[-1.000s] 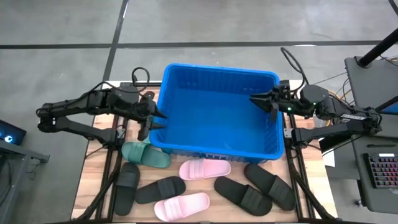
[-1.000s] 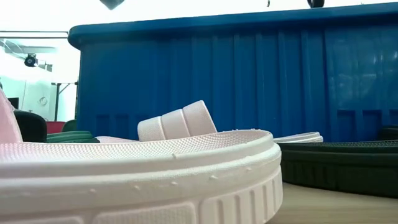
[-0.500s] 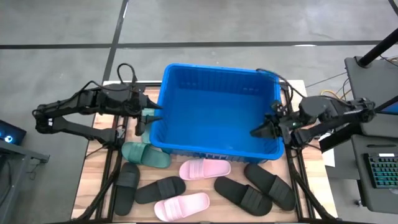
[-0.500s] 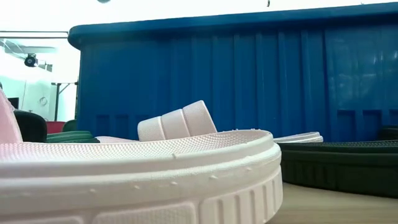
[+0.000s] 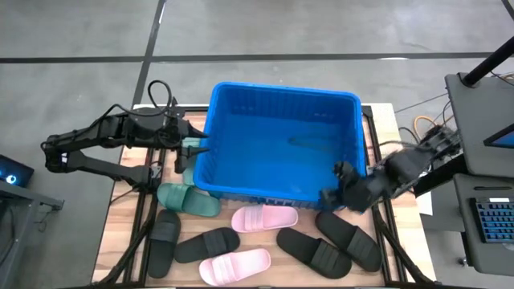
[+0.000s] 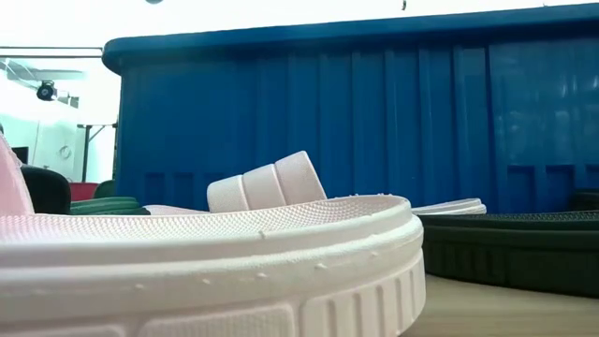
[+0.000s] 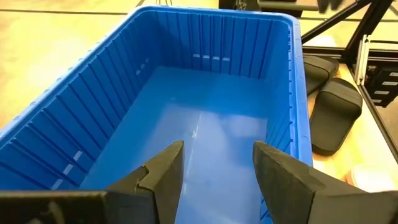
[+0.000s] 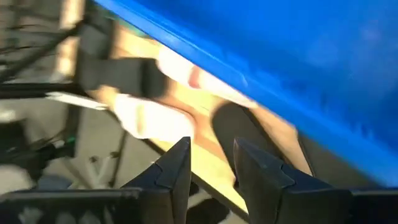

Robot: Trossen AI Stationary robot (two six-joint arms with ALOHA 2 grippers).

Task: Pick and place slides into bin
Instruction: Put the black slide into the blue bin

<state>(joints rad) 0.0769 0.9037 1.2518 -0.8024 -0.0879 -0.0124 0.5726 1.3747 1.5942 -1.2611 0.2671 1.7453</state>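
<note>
Since the earlier frames, we see the right claw (image 5: 331,197) swing from the bin's far right rim down to its near right corner, above the slides. We note the bin (image 5: 241,96) sits empty mid-surface (image 5: 120,241); eight slides (image 5: 265,217) lie on the wood around it: two pink, two green, four black. Right claw is parted, empty. Left claw (image 5: 201,151) hovers at the bin's left rim, released, grasping nothing.
</note>
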